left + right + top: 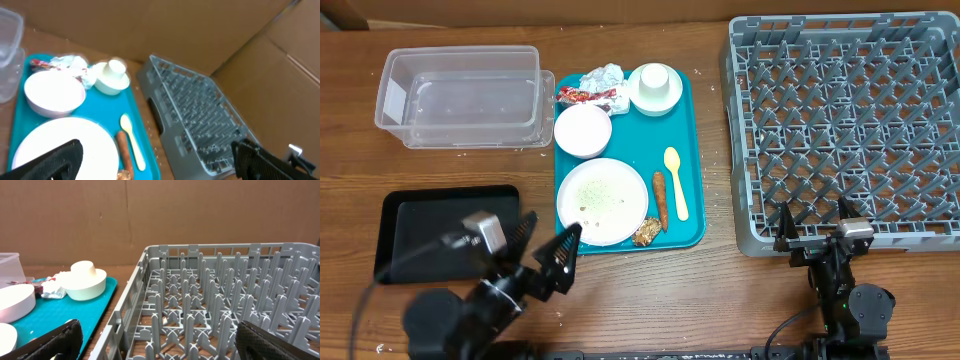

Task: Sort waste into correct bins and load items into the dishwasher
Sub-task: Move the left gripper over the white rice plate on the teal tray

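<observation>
On the teal tray (691, 150) lie a large plate (602, 200) with rice grains, a white bowl (583, 130), an upright bowl with a small upturned cup (655, 87) in it, a yellow spoon (676, 180), an orange stick (660, 198), a brown chunk (646, 232), a crumpled napkin (603, 77) and a red-and-white wrapper (585, 95). The grey dish rack (845, 130) stands at the right. The clear tub (460, 95) and black tray (435, 228) are at the left. My left gripper (542, 250) is open by the plate's near-left edge. My right gripper (816, 222) is open at the rack's near edge.
Brown cardboard walls stand behind the table (150, 215). The rack (225, 305) fills most of the right wrist view. Crumbs dot the wood between the teal tray and the rack (715, 160).
</observation>
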Tool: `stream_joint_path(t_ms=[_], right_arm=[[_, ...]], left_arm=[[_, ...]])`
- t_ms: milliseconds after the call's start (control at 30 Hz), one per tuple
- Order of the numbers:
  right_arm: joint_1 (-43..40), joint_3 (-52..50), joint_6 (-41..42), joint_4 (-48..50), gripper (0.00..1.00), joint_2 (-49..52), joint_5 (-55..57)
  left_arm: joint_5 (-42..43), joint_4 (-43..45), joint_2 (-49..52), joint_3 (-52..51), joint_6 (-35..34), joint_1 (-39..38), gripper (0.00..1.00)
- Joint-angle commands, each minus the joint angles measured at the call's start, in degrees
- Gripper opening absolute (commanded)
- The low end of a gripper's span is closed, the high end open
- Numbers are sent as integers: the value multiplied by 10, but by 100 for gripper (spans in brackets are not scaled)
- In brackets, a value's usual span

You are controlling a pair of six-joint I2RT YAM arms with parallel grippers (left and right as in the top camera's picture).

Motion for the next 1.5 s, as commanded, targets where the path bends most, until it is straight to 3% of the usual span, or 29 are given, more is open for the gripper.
stream_joint_path(t_ms=[0,133,267,400,500,567,633,700,800,1200,1467], right_arm=[[-4,-6,4,3,100,-5,5],[-4,-6,4,3,100,-5,5],[-4,-6,4,3,100,-5,5],[-4,-6,4,3,100,-5,5],[-4,-6,4,3,100,-5,5],[-4,-6,4,3,100,-5,5],[-4,-6,4,3,100,-5,5],[-4,-6,4,3,100,-5,5],[-4,-6,4,3,100,-5,5],[-4,-6,4,3,100,-5,5],[-4,-6,4,3,100,-5,5]], left_arm=[[-24,-115,161,139,98,-12,100],[-123,-299,332,296,129,-53,100],[-161,-386,455,403,129,-115,100],[-113,-358,535,448,120,-176,100],[-45,-310,572,448,72,-196,100],[-28,-280,597,449,84,-216,100],[-95,-273,624,449,84,-246,100],[-212,-280,664,449,47,-293,100],[-295,-273,711,449,1,-333,100],[-332,-239,870,449,-1,-353,100],[-384,-223,896,449,-1,-357,100]])
